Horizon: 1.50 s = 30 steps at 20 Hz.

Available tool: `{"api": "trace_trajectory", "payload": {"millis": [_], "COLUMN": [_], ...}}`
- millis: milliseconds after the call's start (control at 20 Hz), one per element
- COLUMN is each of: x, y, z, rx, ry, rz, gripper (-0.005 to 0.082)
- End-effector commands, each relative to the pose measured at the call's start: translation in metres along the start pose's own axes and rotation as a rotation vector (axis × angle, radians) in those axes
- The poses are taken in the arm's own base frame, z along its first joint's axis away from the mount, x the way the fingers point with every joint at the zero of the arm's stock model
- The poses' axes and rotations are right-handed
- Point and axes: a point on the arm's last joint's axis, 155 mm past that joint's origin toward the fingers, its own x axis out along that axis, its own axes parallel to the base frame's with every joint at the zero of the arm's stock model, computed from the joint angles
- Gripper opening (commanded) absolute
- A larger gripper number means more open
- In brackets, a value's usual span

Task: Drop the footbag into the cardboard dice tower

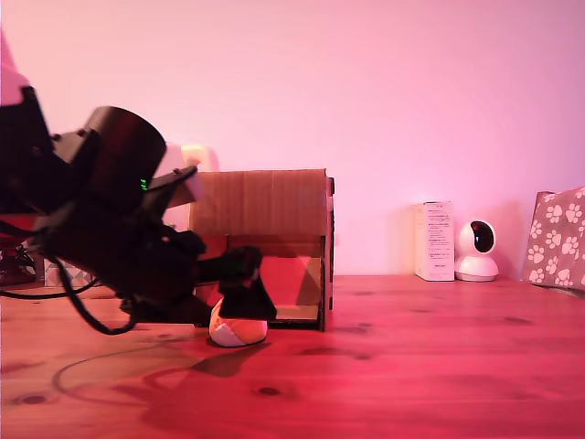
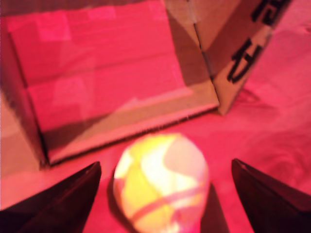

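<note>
Two dark gripper (image 2: 165, 194) fingers (image 2: 58, 199) stand apart, open, either side of the footbag (image 2: 163, 182) at lower centre of the wrist view. It lies on the wooden table (image 1: 411, 366), just before the cardboard dice tower (image 1: 274, 210) opening. Soft, stitched and rounded (slightly squashed), it could squirm from an off-centre pinch; the corrugated ramp looks stiff and flat.

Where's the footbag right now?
The footbag sits on the table in the exterior view's left half, just before the cardboard tower's lower opening, between the hand's open fingers.
</note>
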Motion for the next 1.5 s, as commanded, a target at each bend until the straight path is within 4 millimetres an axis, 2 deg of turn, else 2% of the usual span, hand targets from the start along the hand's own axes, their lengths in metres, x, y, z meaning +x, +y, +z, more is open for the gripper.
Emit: {"api": "trace_trajectory", "payload": {"millis": [0, 150, 200, 400, 650, 950, 1200, 1300, 1450], "x": [0.005, 0.005, 0.004, -0.008, -0.039, -0.08, -0.116, -0.128, -0.136], "y": [0.001, 0.0, -0.002, -0.01, -0.019, -0.024, -0.033, -0.037, -0.041], "z": [-0.017, -0.018, -0.018, -0.009, 0.007, 0.008, 0.037, 0.055, 0.095], "rx": [-0.004, -0.005, -0.005, -0.005, -0.01, -0.027, -0.018, -0.008, 0.016], "ry": [0.044, 0.051, 0.053, 0.07, 0.111, 0.197, 0.14, 0.08, -0.072], "rz": [0.002, -0.002, -0.011, -0.031, -0.028, -0.016, -0.024, -0.029, -0.036], "gripper": [0.0639, 0.017, 0.0098, 0.0087, 0.0087, 0.0092, 0.0092, 0.0092, 0.0092]}}
